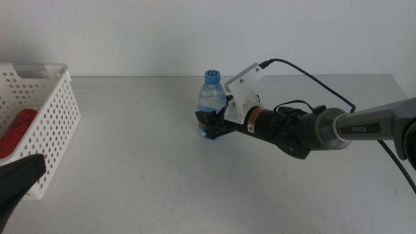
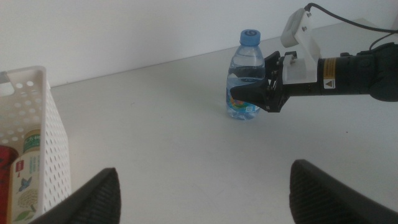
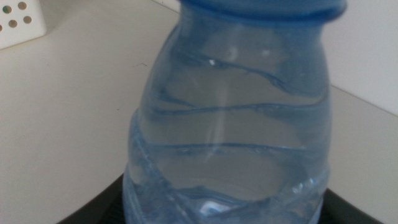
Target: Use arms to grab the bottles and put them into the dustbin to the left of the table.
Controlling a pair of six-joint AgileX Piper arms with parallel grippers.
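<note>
The right pincer (image 1: pixel 209 123) reaches in from the right edge of the surface (image 1: pixel 162 182) and sits around the lower body of the small clear water bottle (image 1: pixel 211 104), its dark jaws set on either side of the bottle at a narrow spread; whether they press the plastic or only flank it I cannot tell. The bottle stands upright on the surface, toward the far edge, blue cap on. The left pincer (image 2: pixel 202 186) hangs above the near left part of the surface, its jaws spread wide with nothing between them. At the left edge sits the white dustbin (image 1: pixel 55 123), holding the red soda can (image 1: pixel 16 133) and the tea bottle (image 2: pixel 26 180).
</note>
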